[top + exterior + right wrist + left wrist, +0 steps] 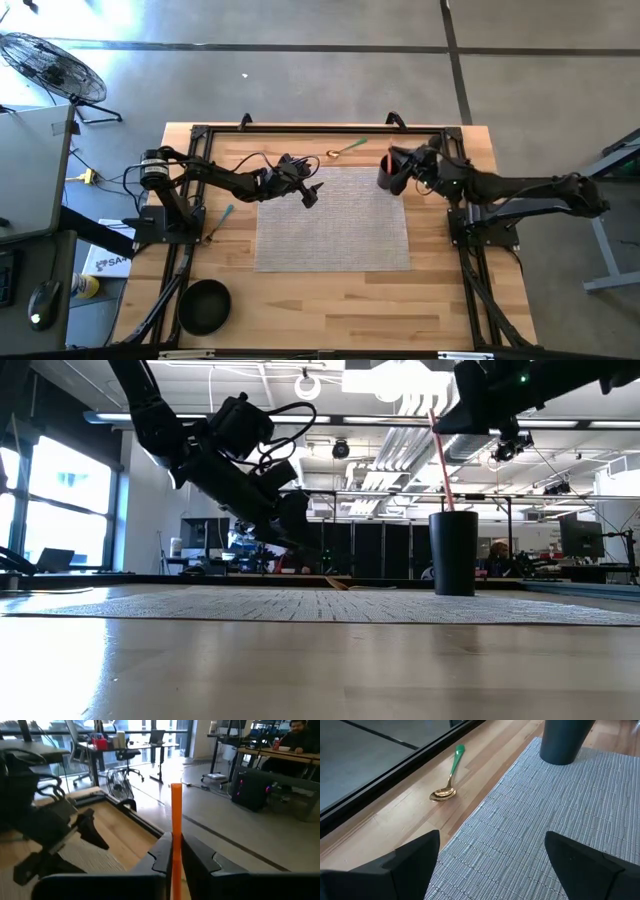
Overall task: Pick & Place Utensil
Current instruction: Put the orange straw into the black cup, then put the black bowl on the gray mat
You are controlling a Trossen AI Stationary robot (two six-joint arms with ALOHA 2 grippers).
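— What are the right gripper's (176, 857) fingers doing over there?

— They're pinched tight on an orange-handled utensil (176, 820); I can't tell what kind. It stands upright between them, its lower end down inside the dark cup (454, 552). The cup sits on the far right corner of the grey woven placemat (335, 225), and the gripper hangs right above it.

— And the left gripper (309, 193)?

— Its fingers (407, 862) are spread wide apart and hold nothing. It hovers above the far left part of the placemat, clear of the surface, tilted down towards the cup.

— Where's the other utensil?

— A gold spoon with a green handle (448, 777) lies on the bare wood of the counter (330, 295), just beyond the placemat's far edge, between the two grippers. Nothing is touching it. There's also a teal-handled utensil (220, 222) lying on the wood left of the placemat, near the left arm's base, and a black bowl (205, 305) at the near left corner of the counter.

— What about the room?

— Concrete floor, a standing fan (50, 65) off to the far left, desks with monitors, an office chair, and a person (300, 737) seated at a desk in the background.
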